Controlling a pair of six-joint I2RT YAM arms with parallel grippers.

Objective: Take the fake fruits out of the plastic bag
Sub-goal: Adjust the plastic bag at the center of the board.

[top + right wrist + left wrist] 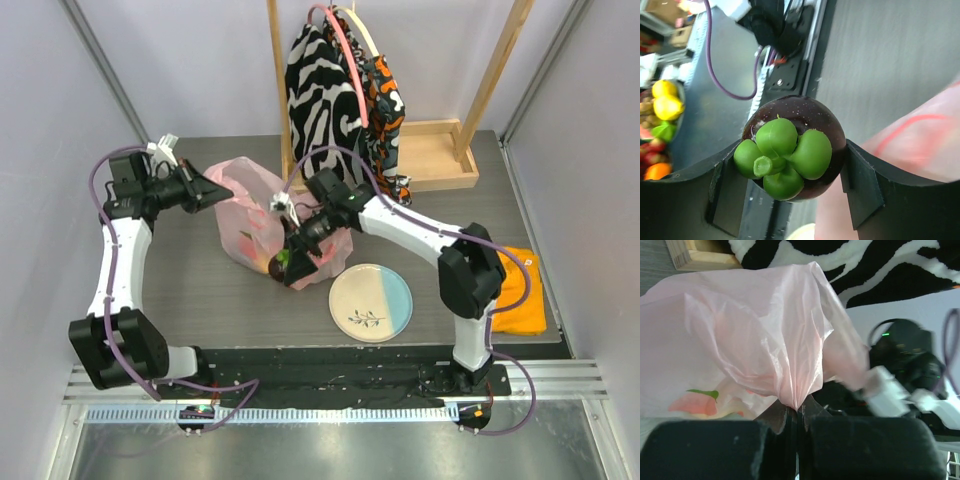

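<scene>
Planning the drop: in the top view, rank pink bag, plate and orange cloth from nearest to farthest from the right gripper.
1. pink bag, right beside the right gripper, on its left.
2. plate, a little to the right, toward the bases.
3. orange cloth, far right of the table.

Thin, crinkly, translucent pink plastic bag (765, 335). Smooth, glossy maroon fruit (795, 145), plastic, with a satin green cap. Matt grey woodgrain table (190, 290). At one o'clock, bare wooden stand (440, 165) with matt zebra-print cloth (315, 100).
</scene>
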